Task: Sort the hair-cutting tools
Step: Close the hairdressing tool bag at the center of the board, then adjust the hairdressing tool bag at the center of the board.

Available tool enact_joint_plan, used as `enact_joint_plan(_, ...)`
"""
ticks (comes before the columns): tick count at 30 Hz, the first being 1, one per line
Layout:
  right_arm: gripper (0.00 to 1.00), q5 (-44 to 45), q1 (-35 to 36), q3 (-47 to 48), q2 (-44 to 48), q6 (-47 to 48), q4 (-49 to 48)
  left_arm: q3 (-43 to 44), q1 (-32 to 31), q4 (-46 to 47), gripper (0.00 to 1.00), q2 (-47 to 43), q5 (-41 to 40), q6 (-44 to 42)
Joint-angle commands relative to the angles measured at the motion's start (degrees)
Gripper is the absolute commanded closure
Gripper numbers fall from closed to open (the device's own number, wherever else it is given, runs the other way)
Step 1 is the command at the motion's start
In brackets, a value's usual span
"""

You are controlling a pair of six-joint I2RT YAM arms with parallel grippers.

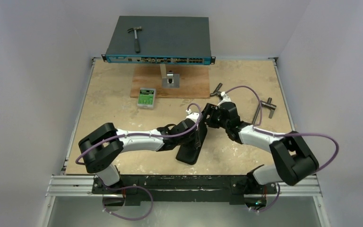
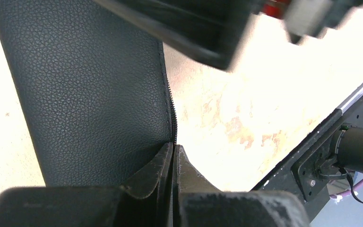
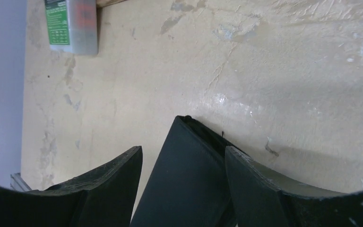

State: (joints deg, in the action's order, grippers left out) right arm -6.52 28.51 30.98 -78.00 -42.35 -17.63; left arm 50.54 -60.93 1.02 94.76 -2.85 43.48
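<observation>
Opening the black case [image 1: 190, 147]: left pincer [image 2: 174, 189] clamped on its zipper edge; right pincer [image 3: 183, 158] wide, astride its corner. We'd anchor steadily, then pull along the zip.

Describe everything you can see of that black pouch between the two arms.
The black pouch is flat and oblong, in what looks like grained black leather, with a zip along one edge. It lies on the pale table near the front, between the arms. The left pincer is shut on its zipped edge; one corner sits inside the open right pincer.
</observation>
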Motion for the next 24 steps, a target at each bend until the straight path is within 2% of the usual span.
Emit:
enact_joint_plan(1,0.37,-3.27,-0.17,1.93,-5.42,2.44,-4.17,-2.23,-1.1,-0.01,1.0,0.49,0.68,-2.38)
enact_joint_plan(4,0.39,-2.6,-0.17,-0.28,-5.16,1.94,-4.62,-3.06,-1.12,0.37,0.99,-0.37,0.79,-2.81)
enact_joint_plan(11,0.42,-2.05,-0.2,-4.92,-2.86,1.12,-4.63,-2.55,-1.12,0.11,0.69,-1.56,2.59,-4.01)
enact_joint_plan(15,0.43,-1.69,-0.16,-6.4,-2.61,1.0,-4.53,-3.3,-1.12,-1.89,0.6,-5.03,1.89,-3.96)
enact_joint_plan(18,0.47,-1.47,-0.2,-7.72,-2.17,0.91,-5.31,-5.3,-1.12,-4.58,0.59,-10.09,0.03,-3.11)
enact_joint_plan(24,0.52,-2.72,-0.14,-9.86,-2.51,-0.47,-7.29,-12.69,-1.7,-7.37,0.63,-19.82,-1.55,1.76)
